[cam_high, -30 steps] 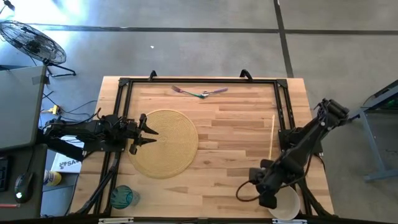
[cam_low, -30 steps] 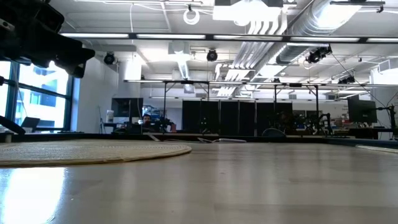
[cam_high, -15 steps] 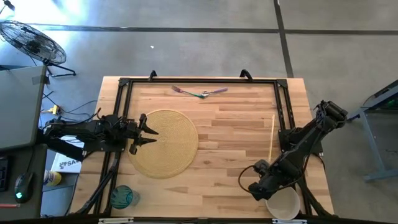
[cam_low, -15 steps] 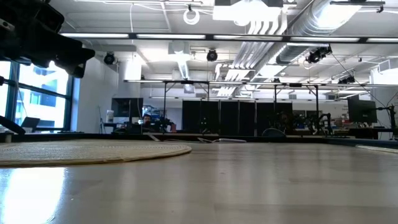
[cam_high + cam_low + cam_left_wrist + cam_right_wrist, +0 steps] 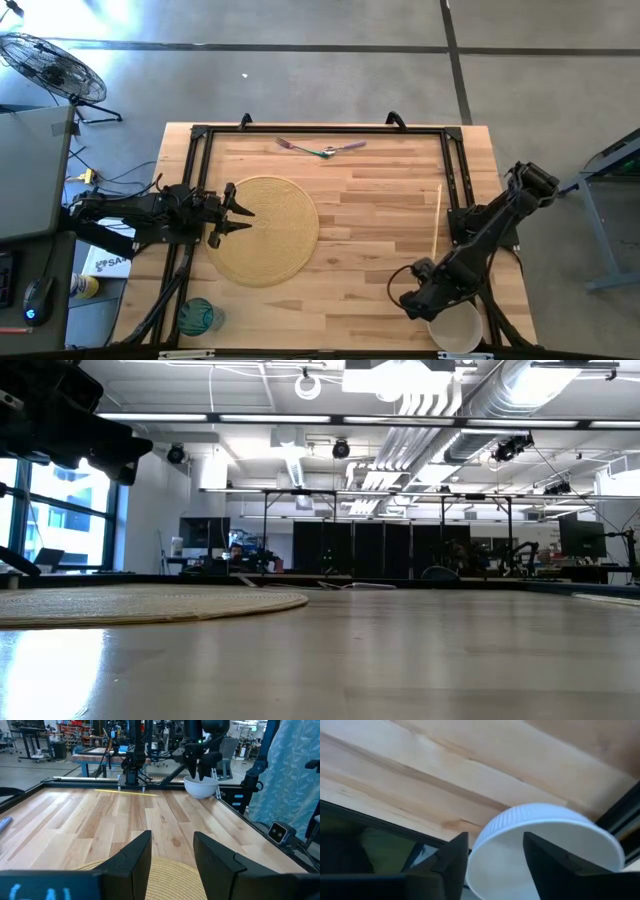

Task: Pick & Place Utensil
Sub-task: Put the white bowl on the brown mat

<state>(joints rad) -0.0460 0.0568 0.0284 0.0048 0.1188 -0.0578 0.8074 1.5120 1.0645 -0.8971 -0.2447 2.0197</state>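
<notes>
Right gripper [image 5: 424, 301]: near the front right corner of the worktop [image 5: 380, 210], just beside the white bowl [image 5: 458, 328]; fingers apart, holding nothing
Left gripper [image 5: 243, 219]: over the left edge of the round mat [image 5: 272, 230]; fingers apart, empty
Utensils [image 5: 322, 149]: flat at the worktop's far edge
Yellow stick [image 5: 436, 220]: near the right rail

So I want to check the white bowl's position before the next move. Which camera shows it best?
The right wrist view: the bowl fills the lower right of the frame beyond the right gripper, whose fingers stand apart. The high view shows it partly under that arm at the table's corner. The left wrist view shows it small and distant. The low view misses it.
</notes>
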